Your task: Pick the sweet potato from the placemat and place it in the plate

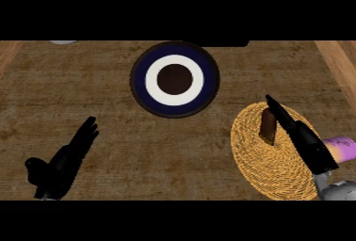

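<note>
Left hand [61,162] rests open at lower left; right hand [303,136] extends with straight fingers [274,106].

Two matte black hands with slim tapered fingers, left hand [61,162], right hand [306,141], grey forearm [339,190]

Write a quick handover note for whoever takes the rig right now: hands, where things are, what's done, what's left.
Left hand: open, resting at lower left, holding nothing.
Right hand: fingers straight, over the placemat, right beside the sweet potato; not closed on it.
Sweet potato: on the placemat, near its upper part.
Plate: upper middle of the counter, nothing on it.
Done: right hand brought to the potato.
Left: grasp, lift, carry to the plate, set down.
</note>
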You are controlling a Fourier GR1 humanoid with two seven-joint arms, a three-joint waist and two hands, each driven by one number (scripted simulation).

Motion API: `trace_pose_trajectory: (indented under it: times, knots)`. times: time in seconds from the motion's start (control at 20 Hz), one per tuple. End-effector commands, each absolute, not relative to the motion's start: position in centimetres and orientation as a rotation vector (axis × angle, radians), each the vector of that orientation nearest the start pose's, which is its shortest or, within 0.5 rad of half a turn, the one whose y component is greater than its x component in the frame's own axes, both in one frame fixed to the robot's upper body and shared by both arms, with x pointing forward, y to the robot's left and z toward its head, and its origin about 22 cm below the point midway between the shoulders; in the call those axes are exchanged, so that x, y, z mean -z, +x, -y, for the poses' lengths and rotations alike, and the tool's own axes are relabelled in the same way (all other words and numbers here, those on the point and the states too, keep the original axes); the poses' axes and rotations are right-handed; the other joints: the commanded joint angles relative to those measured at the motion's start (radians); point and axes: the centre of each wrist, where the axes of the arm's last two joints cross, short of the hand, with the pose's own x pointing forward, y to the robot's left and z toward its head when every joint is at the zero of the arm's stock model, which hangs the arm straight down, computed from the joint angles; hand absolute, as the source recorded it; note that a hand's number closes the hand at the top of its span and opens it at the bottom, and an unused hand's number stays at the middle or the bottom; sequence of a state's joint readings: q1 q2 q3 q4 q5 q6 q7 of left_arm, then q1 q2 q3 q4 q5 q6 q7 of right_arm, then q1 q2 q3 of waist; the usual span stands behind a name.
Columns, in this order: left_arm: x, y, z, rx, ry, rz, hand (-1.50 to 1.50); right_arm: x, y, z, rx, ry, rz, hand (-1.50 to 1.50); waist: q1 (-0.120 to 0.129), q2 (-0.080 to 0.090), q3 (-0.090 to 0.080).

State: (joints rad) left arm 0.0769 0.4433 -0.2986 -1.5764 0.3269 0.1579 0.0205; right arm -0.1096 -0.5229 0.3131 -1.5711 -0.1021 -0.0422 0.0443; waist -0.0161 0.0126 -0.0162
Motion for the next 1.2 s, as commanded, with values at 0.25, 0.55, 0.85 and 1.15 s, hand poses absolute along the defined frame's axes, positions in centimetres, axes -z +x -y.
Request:
trace_pose_trajectory:
  times: [0.25,0.55,0.85,1.15]
  knots:
    - [-2.7,22.9,-33.9,0.291,0.481,1.548,0.00,-8.5,30.1,24.7,0.228,-0.357,1.768,-1.50,0.039,-0.019,0.019]
    - [-1.1,21.4,-33.4,0.291,0.461,1.489,0.00,-5.5,28.4,25.2,0.255,-1.101,1.917,-1.50,0.015,-0.022,0.014]
    - [0.8,20.6,-33.5,0.288,0.468,1.502,0.00,-2.2,27.0,15.2,0.304,-1.137,1.967,-1.50,0.020,-0.015,0.013]
    - [0.3,20.6,-33.8,0.276,0.497,1.507,0.00,0.4,24.6,17.2,-0.023,-1.123,1.612,-1.50,-0.002,-0.022,0.009]
